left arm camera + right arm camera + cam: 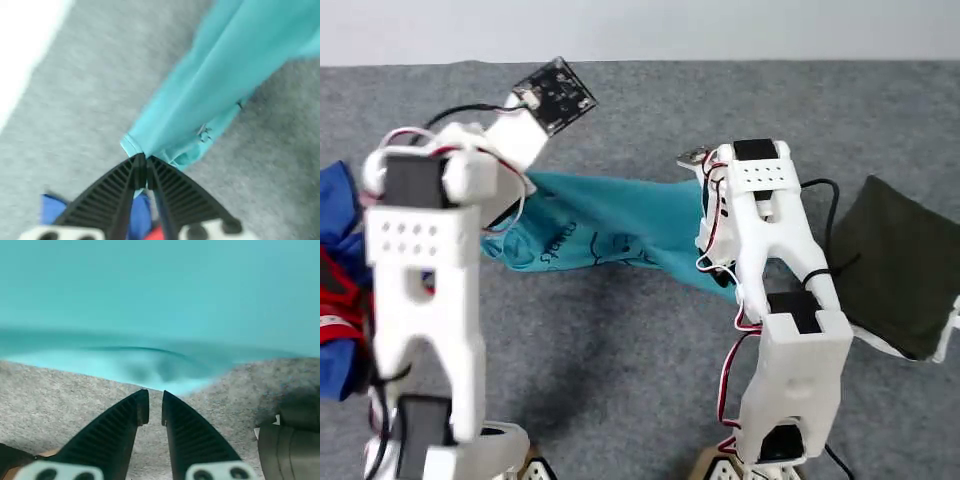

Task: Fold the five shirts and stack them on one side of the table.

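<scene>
Grey, felt-like worktop carries everything, and the teal shirt is the largest thing on it. The shirt is drawn out in a long, rumpled band across the middle, with dark line print on its front.

At the teal shirt's left end stands the left arm, whose white body covers that end of the cloth from above. The right arm stands at the shirt's right end and lies across the cloth there, with red and white wires looping at its side.

Beyond the right arm, on the far side from the teal shirt and well apart from it, a dark olive shirt lies folded flat. A pale edge shows under its near corner. On the opposite side, past the left arm, a loose heap of blue and red shirts sits at the worktop's edge.

The left claw is pinching a bunched corner of the teal shirt, and the cloth runs taut away from its tips. The right claw hangs over bare worktop just beside the teal shirt's hem. Its fingers are nearly together with a narrow gap and nothing between them.
</scene>
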`<act>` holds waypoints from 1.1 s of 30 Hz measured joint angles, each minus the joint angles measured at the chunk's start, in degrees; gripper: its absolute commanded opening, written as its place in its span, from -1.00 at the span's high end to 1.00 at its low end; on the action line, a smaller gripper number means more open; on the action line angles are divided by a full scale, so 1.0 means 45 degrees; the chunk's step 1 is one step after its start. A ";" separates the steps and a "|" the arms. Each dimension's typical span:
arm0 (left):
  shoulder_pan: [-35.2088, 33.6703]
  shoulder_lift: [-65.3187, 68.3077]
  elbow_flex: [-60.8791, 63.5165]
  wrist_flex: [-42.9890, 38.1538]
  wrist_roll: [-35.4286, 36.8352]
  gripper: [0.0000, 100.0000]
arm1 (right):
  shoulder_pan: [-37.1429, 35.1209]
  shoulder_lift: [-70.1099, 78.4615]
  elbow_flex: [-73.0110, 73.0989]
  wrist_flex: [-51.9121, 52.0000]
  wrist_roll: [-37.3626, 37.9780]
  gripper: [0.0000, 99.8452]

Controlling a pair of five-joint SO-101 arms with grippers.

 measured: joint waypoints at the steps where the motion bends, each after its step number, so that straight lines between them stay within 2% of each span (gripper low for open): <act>1: 0.0000 -0.0449 -0.0039 0.0020 0.0000 0.99 | 0.0078 0.0000 0.0000 0.0000 0.0000 0.90; 6: -0.0020 -0.2012 0.0098 0.0059 0.0000 0.99 | 0.0332 0.0000 0.0000 0.0000 0.0000 0.90; 11: 0.0078 -0.1797 0.2090 0.0020 0.0000 0.99 | 0.0352 0.0000 0.0000 0.0000 0.0000 0.90; 16: 0.0274 0.0195 0.3790 -0.1465 0.0059 0.97 | 0.0352 0.0000 0.0000 0.0000 0.0000 0.90; 21: 0.0254 0.3438 0.3966 -0.3653 0.0098 0.68 | 0.0352 0.0000 0.0000 0.0000 0.0000 0.90; 23: 0.0078 0.4708 0.3751 -0.3966 0.0176 0.66 | 0.0352 0.0000 0.0000 0.0000 0.0000 0.90; 27: -0.0274 0.5900 0.2227 -0.3556 0.0606 0.66 | 0.0352 0.0000 0.0039 0.0000 0.0000 0.90; 33: -0.0371 0.5978 -0.0938 -0.1309 0.0547 0.66 | 0.0352 0.0000 0.0039 0.0000 0.0000 0.90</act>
